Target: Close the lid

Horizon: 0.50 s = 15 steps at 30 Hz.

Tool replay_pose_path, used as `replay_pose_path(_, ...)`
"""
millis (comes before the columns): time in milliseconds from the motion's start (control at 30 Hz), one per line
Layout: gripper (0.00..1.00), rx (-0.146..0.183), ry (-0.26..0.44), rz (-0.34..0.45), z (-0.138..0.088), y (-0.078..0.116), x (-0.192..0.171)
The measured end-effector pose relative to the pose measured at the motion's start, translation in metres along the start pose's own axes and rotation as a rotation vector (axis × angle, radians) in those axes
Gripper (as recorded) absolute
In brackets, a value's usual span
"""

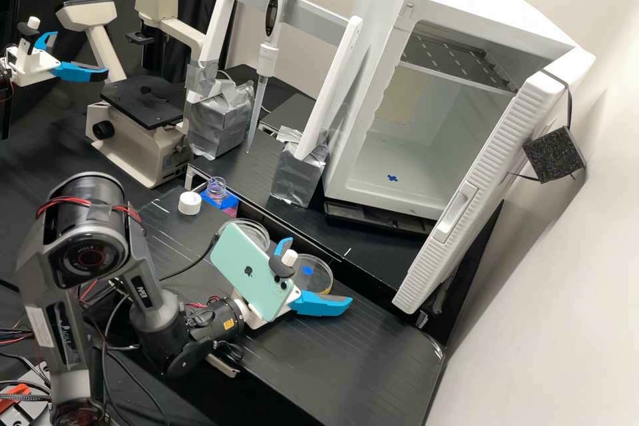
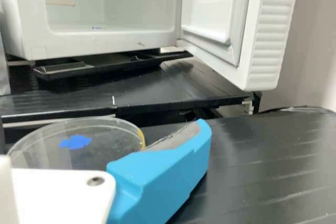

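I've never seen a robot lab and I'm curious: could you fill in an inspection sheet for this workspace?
Surface: black bench, pale scuff marks.
Job's things: probably white cap, beside small clear jar; which lid is meant, I can't tell.
Clutter: two clear round dishes; phone mounted on the arm.
Grippers: end effector open, near one dish, holding nothing.
Cables: black cable reaching the phone; red wires on the arm.
Surroundings: white cabinet, door open; pipette; microscope.

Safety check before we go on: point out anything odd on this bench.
The mini-fridge stands with its door open, and a white cap lies beside the small clear jar, which looks uncapped. I see no spill or damage.
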Motion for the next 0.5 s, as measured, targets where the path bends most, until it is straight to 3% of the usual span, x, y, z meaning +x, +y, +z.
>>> replay_pose_path(200, 1.0, -0.011, 0.033, -0.043, 0.0008, -0.001, -0.0015)
replay_pose_path(500, 1.0, 0.008, 0.034, -0.047, 0.0027, 0.0026, -0.0046)
